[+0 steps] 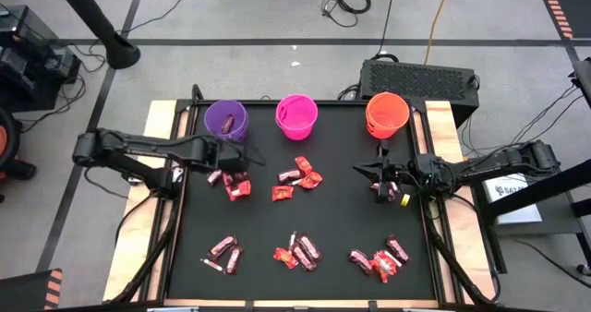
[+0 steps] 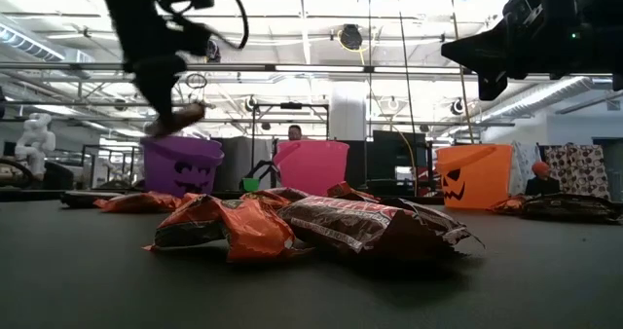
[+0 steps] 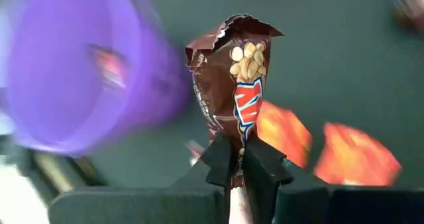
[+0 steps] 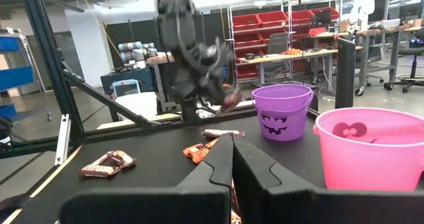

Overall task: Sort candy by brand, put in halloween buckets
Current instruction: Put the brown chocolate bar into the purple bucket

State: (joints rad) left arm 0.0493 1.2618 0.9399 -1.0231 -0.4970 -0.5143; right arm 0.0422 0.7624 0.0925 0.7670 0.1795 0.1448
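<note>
Carrying the brown peanut bar [image 3: 233,98] clenched in the left gripper [image 3: 240,159] fingers, centre it over the purple bucket [image 1: 226,119] just beside it before releasing. Keep the right gripper [image 4: 232,139], fingers clenched empty, parked over the desk [image 1: 259,224].

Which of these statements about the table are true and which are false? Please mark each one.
1. The left gripper is shut on a brown wrapped candy bar. True.
2. The round purple plastic bucket stands between the other two buckets. False: the magenta pink plastic bucket is in the middle, with the orange plastic bucket on the right arm's side.
3. The right gripper is shut and hangs above the black table mat, near the orange bucket. True.
4. All the candy is already in the buckets. False: groups of red-orange and dark wrapped sweets lie on the mat.
5. The left gripper is over the orange bucket. False: it is beside the purple bucket.
</note>
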